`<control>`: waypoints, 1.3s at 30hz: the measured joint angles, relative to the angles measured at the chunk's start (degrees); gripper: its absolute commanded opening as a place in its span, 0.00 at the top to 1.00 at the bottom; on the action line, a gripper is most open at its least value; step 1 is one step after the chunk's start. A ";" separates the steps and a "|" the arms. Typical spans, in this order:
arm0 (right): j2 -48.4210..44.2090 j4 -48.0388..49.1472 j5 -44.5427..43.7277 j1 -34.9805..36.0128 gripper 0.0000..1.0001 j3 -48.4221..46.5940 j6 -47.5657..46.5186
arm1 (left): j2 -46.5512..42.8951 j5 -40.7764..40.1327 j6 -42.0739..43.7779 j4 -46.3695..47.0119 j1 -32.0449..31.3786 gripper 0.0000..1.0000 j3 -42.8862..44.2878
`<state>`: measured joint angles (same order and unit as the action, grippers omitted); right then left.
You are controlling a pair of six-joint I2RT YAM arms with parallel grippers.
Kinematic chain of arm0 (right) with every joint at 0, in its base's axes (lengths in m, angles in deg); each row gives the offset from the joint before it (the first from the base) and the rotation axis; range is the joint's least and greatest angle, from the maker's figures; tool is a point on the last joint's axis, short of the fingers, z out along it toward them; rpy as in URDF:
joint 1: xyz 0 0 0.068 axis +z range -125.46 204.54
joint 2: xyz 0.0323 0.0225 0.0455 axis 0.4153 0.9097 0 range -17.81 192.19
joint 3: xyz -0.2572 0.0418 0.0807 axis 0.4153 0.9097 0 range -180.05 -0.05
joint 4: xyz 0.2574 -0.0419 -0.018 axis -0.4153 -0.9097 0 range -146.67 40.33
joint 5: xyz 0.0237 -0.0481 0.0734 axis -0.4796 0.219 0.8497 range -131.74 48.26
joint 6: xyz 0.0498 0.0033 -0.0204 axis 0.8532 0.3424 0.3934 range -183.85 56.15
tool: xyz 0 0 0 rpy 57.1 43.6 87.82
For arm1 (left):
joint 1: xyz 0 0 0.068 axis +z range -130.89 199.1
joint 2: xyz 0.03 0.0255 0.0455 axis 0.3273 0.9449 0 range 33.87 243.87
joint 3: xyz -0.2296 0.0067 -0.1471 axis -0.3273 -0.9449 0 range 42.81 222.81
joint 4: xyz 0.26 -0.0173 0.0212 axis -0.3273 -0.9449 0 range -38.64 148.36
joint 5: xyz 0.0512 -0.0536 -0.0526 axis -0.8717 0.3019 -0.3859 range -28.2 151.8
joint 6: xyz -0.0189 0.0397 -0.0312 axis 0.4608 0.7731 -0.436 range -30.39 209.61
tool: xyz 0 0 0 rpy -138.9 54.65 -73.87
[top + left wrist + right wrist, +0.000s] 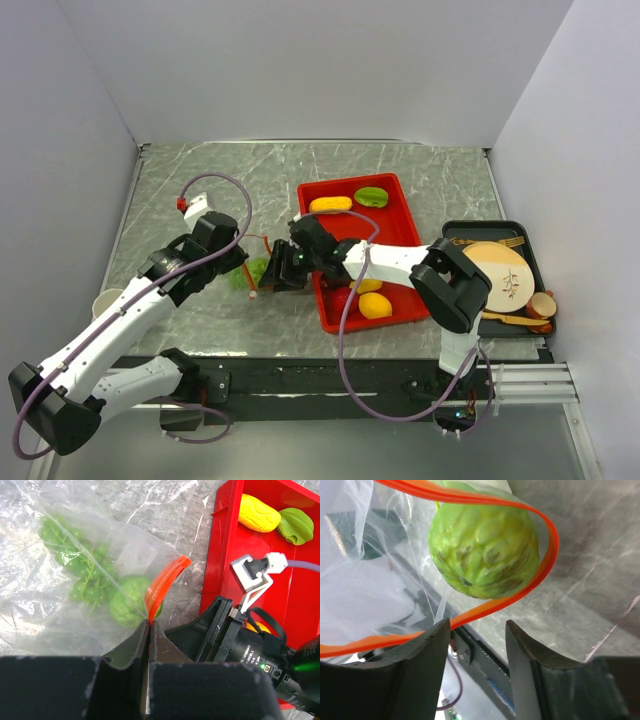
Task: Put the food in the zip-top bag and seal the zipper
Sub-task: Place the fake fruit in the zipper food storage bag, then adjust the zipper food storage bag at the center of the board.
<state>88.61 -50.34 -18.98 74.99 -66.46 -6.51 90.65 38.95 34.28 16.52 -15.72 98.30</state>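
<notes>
The clear zip-top bag (40,595) lies left of the red tray (225,555) and holds green grapes (75,565) and a bumpy green fruit (125,602). My left gripper (149,623) is shut on the orange-red zipper (162,582) at the bag's mouth. My right gripper (478,625) is open just outside the mouth. The zipper (547,555) loops around the green fruit (482,555) and brushes the left fingertip. In the top view both grippers (243,272) (272,278) meet at the bag (257,270). More food, yellow (330,204), green (371,197) and yellow (375,305), lies in the tray (395,225).
A black tray (460,228) at the right holds a tan plate (497,270) with wooden cutlery. A pale cup (107,300) stands at the table's left edge. White walls close in the table on three sides. The right arm reaches across the red tray's near half.
</notes>
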 measured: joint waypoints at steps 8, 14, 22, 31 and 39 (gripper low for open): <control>1.07 4.52 2.67 0.00 0.42 2.14 5.27 | -0.02 0.00 0.00 0.02 0.13 0.94 0.00; 2.75 6.19 2.99 0.02 0.42 2.91 7.17 | -0.02 0.04 0.02 0.04 0.15 0.94 0.00; 2.82 6.14 1.03 0.96 0.43 2.82 7.61 | 0.11 0.83 -0.13 0.92 0.15 0.94 0.00; 3.89 7.98 -0.87 1.55 0.57 2.82 9.49 | 0.11 2.01 -1.16 1.57 0.15 0.93 -0.07; 3.89 7.85 -3.76 1.70 0.84 2.67 8.66 | 0.00 2.01 -1.40 1.73 0.15 0.91 -1.36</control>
<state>92.50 -42.49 -22.74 76.70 -63.79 2.15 90.65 40.96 32.88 18.24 -15.57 96.94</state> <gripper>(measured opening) 0.225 0.082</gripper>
